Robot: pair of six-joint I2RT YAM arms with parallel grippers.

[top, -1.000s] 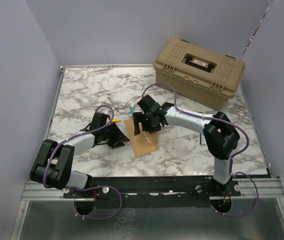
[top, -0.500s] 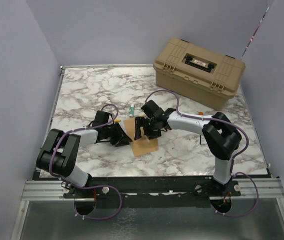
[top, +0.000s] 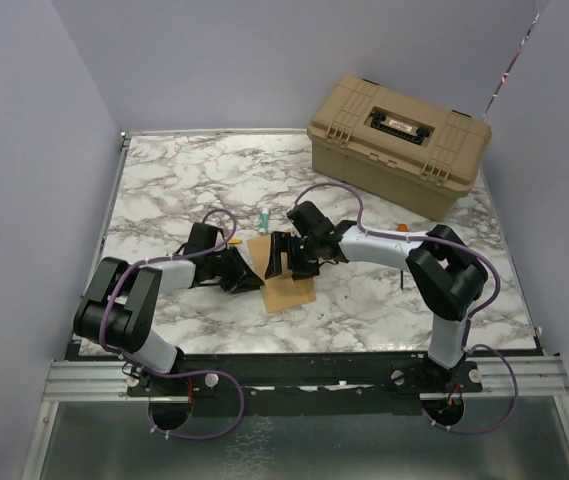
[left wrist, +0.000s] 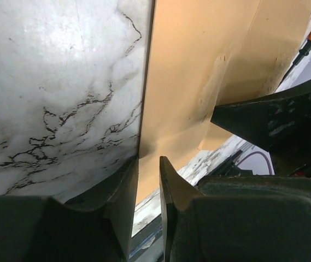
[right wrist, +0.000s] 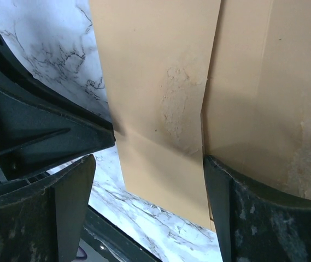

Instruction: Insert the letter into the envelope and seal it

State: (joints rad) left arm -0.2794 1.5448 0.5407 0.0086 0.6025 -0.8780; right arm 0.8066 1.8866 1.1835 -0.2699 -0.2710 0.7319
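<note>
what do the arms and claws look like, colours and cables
Both arms have pale grey-white links with bulky black joints, and a thin purple cable loops along each down to the base rail. The left claw and right claw are black, with flat, wedge-shaped matte fingers, scuffed and dusty up close.
</note>
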